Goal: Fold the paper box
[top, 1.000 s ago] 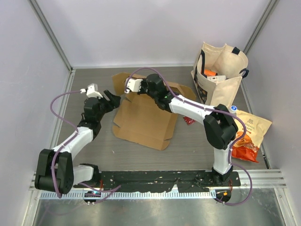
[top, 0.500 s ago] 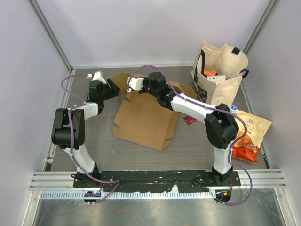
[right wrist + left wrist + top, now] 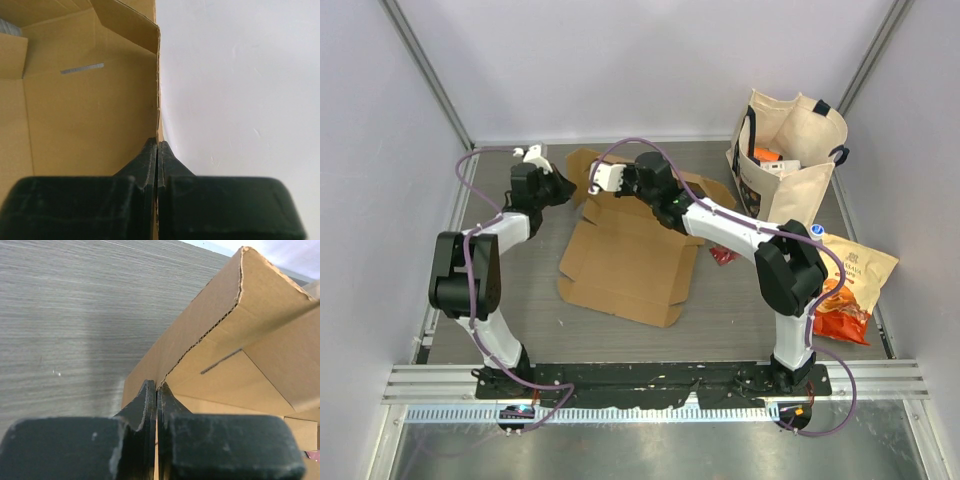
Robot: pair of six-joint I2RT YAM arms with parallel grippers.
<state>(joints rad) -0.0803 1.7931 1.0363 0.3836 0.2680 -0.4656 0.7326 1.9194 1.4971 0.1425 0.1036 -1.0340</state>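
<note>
The paper box [image 3: 625,255] is a brown cardboard sheet with flaps, lying mostly flat mid-table with its far edge raised. My left gripper [image 3: 570,187] is shut on the sheet's far-left flap. In the left wrist view its jaws [image 3: 157,387] pinch the corrugated edge of the cardboard [image 3: 240,340], which stands folded up ahead. My right gripper [image 3: 591,186] is close beside it at the same far edge. In the right wrist view its jaws [image 3: 158,145] are shut on a raised cardboard wall [image 3: 90,110] with a slit in it.
A cream tote bag [image 3: 785,155] stands at the back right. An orange snack bag [image 3: 850,285] lies near the right wall, and a small red item [image 3: 720,255] sits by the sheet's right edge. Enclosure walls surround the grey table [image 3: 520,290].
My left arm swung out to the far-left flap and its jaws closed on the cardboard edge. The right gripper kept its hold, and the sheet's far edge shifted slightly.
</note>
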